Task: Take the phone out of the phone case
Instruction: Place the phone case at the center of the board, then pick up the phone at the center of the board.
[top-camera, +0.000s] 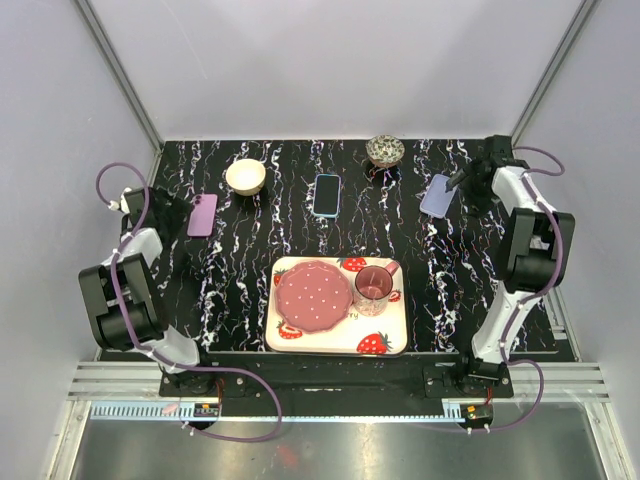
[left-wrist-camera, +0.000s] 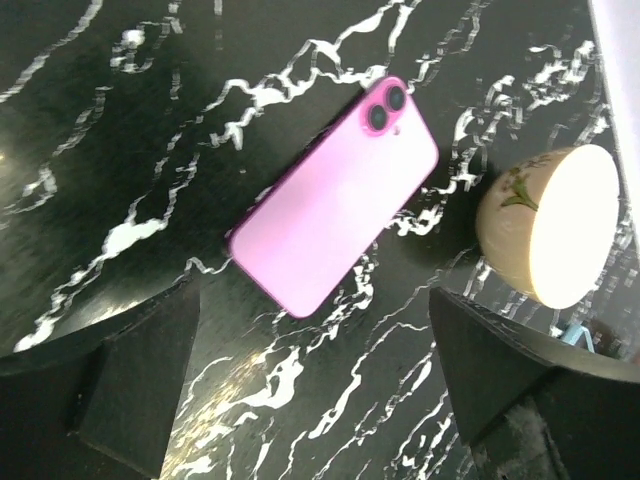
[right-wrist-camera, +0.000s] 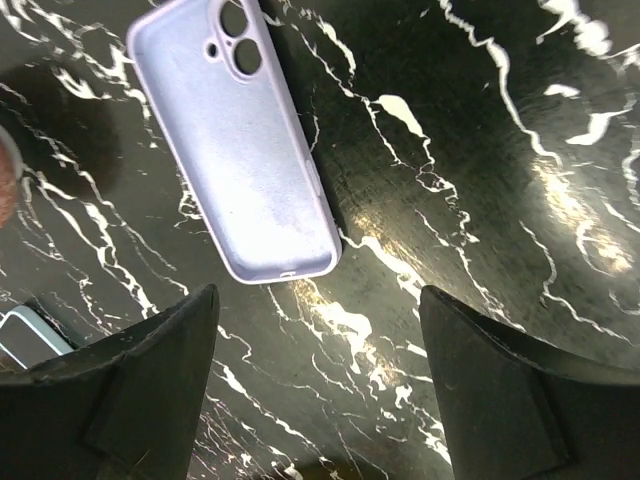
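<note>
- Two claws, the left claw (left-wrist-camera: 312, 300) and the right claw (right-wrist-camera: 318, 295), stand wide and empty.
- The phone case (top-camera: 326, 194), phone inside and screen up, lies on the worktop (top-camera: 450, 290) near the middle of its far edge.
- It is likely thin, flexible and slick: peel at a corner lip.
- The tray (top-camera: 400, 320) carries a plate (top-camera: 313, 297) and a cup (top-camera: 373, 288).

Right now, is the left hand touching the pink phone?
Apart. The left wrist view shows the left hand open, with bare marble tabletop visible between both fingers and the pink phone lying flat ahead of them.
</note>
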